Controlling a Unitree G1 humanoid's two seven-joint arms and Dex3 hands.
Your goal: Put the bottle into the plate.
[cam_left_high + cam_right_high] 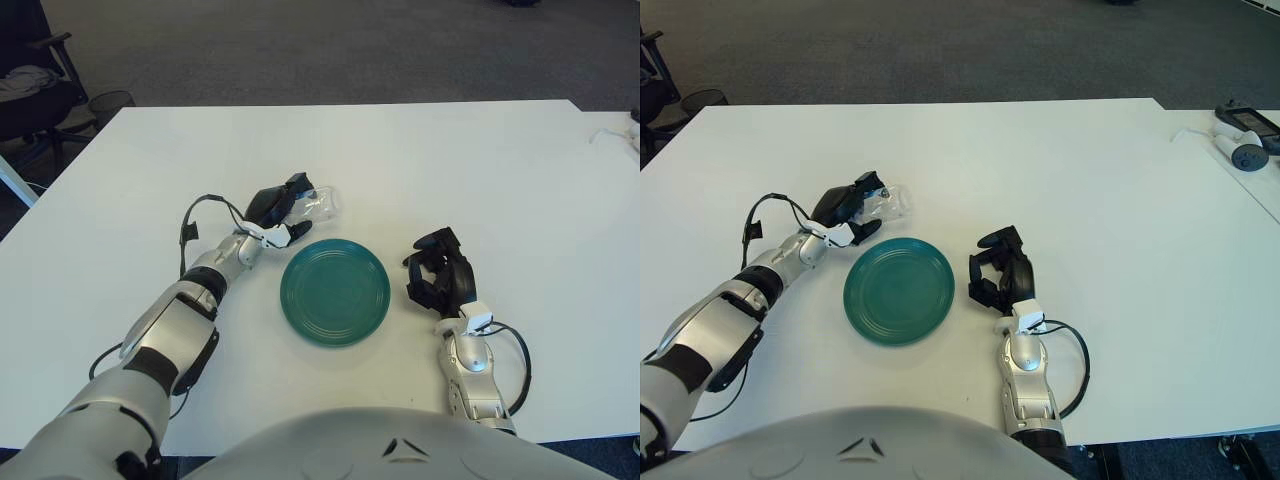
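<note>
A clear plastic bottle (318, 204) lies sideways in my left hand (283, 209), whose black fingers are curled around it just beyond the upper left rim of the plate. The teal round plate (335, 291) lies flat on the white table in front of me, with nothing on it. My right hand (438, 276) shows to the right of the plate, fingers curled and holding nothing.
The white table (480, 170) stretches wide behind and to both sides. A black cable (196, 222) loops off my left wrist. A white controller (1240, 152) lies at the far right edge. A black chair (30, 90) stands off the table's far left.
</note>
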